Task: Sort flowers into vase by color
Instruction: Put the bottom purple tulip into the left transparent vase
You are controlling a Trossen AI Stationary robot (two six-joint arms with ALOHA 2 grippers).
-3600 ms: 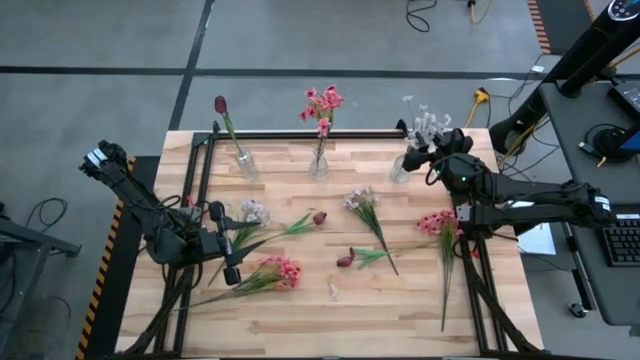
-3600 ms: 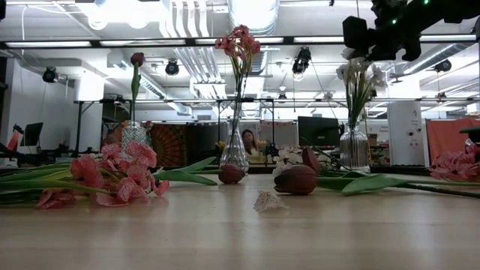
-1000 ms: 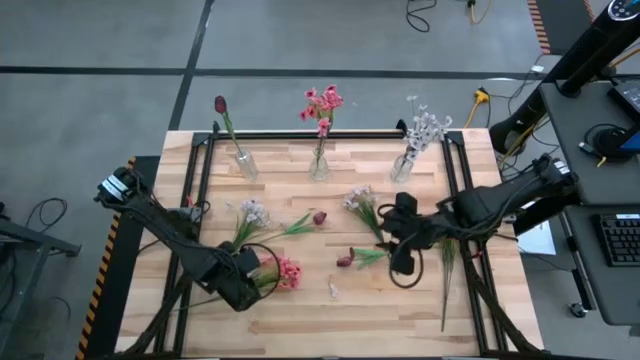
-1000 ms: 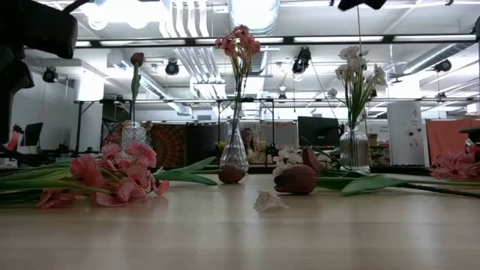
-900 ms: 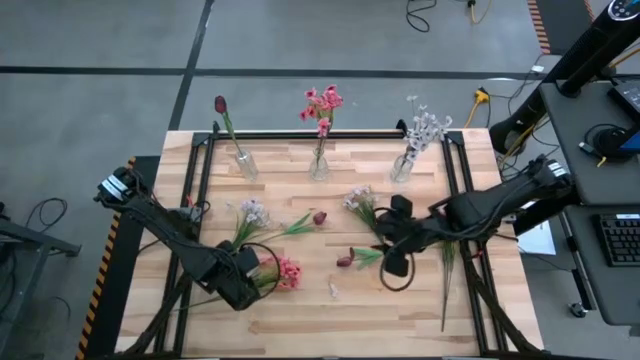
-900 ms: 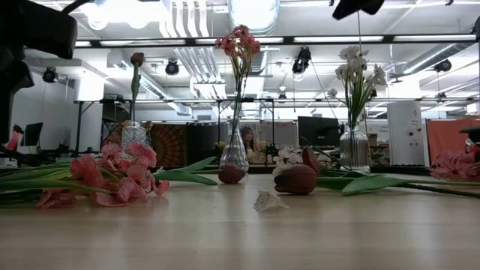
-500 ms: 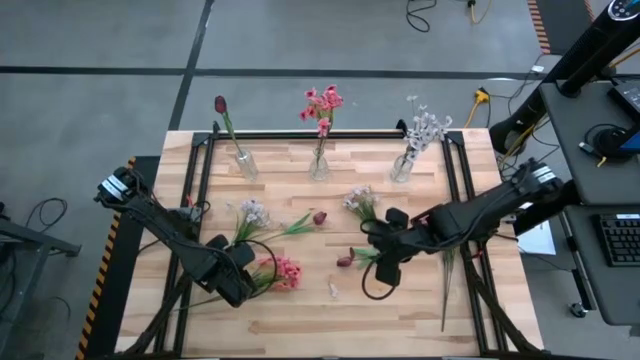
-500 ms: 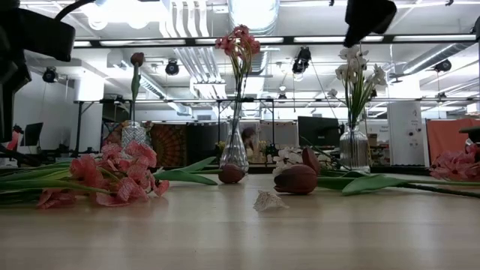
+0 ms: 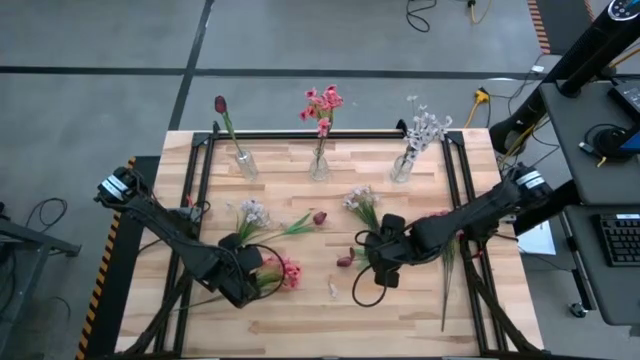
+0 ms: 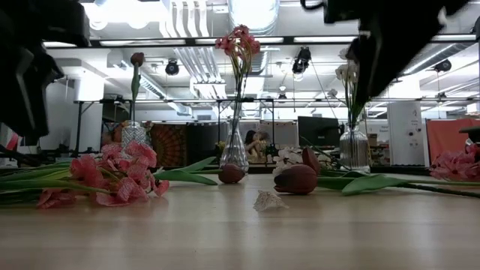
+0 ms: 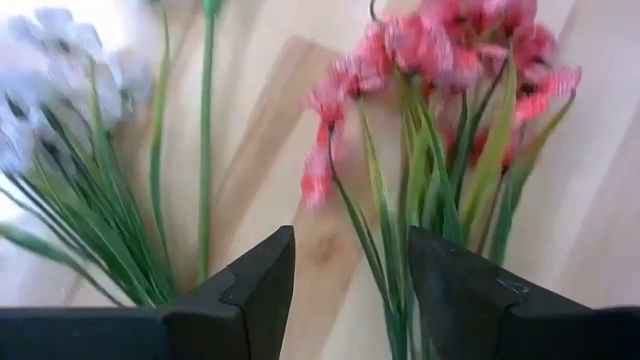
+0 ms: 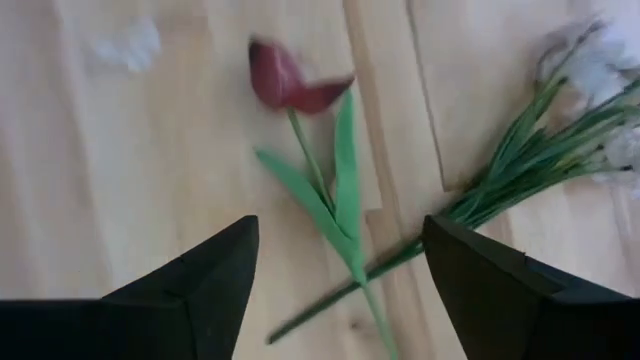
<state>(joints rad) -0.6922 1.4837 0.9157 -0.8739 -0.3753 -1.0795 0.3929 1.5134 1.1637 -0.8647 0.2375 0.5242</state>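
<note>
Partway: the red tulip vase (image 9: 243, 163) at 11 o'clock, pink vase (image 9: 319, 162) at 12 and white vase (image 9: 401, 167) at 1 each hold a stem, while sprays still lie mid-table. Left gripper (image 11: 348, 262), jaws apart and empty, hovers over the pink cluster (image 9: 287, 271) at 7. Right gripper (image 12: 340, 262), wide apart and empty, hangs above a dark red tulip (image 12: 290, 82), a bloom with one petal splayed out, on a thin leafy stem.

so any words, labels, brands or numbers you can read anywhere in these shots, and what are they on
None can be read.
The three vases and the loose flowers on the table carry no label or print.
The left gripper and the right gripper show plain dark fingers with no marking.
The monitor in the room behind shows nothing legible.
</note>
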